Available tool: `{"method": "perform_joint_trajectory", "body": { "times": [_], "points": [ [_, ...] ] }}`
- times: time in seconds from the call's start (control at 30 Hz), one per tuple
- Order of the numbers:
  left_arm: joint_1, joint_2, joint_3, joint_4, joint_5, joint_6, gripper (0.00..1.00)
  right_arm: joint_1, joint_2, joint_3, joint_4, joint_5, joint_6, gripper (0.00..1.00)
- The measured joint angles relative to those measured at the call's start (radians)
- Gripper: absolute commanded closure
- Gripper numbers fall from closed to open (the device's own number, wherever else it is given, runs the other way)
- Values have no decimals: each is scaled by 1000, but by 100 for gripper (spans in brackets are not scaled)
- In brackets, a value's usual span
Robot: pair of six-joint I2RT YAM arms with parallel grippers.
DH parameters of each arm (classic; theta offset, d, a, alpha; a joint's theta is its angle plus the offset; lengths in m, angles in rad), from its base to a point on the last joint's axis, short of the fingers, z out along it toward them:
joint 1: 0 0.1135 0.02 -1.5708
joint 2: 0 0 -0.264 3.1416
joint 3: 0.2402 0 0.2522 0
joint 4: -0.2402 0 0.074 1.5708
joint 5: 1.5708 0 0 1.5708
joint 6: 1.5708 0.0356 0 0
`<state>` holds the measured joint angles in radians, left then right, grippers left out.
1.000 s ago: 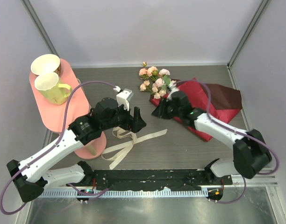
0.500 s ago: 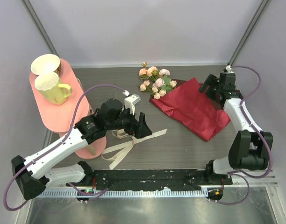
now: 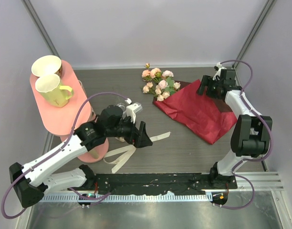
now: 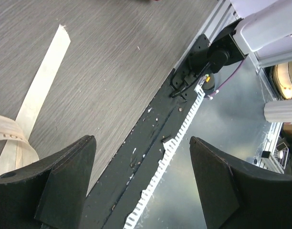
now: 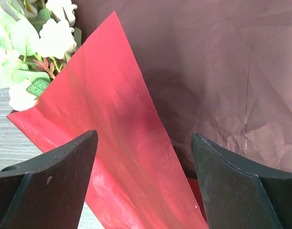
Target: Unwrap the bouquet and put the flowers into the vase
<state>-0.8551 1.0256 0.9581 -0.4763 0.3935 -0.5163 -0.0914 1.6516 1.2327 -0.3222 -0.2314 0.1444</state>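
R gripper (image 5: 141, 143) wide open, empty, above red paper (image 5: 117, 109); flowers (image 5: 55, 36) ahead-left of it. Grip sprigs low on stems, w/o crushing blooms.

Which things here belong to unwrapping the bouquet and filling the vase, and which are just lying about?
Job in hand:
- flowers
- red wrapping paper, still folded over the stems
- cream ribbon, loose on the table
- vase: not clearly visible

Lying about:
- yellow-green mug
- cream cup
- pink tray under both
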Motion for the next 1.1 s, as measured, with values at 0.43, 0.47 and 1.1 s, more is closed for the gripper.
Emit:
{"method": "perform_joint_trajectory", "body": {
  "times": [0.43, 0.47, 1.1],
  "points": [
    [0, -89, -15, -59, -1, 8, 16, 21, -20, -5, -60, -93, 22, 99],
    [0, -89, -13, -65, -1, 10, 16, 35, -33, -5, -77, -90, 29, 99],
    [0, -8, 119, -58, -19, 27, 16, 514, -542, -575, -156, -152, 415, 60]
  ]
}}
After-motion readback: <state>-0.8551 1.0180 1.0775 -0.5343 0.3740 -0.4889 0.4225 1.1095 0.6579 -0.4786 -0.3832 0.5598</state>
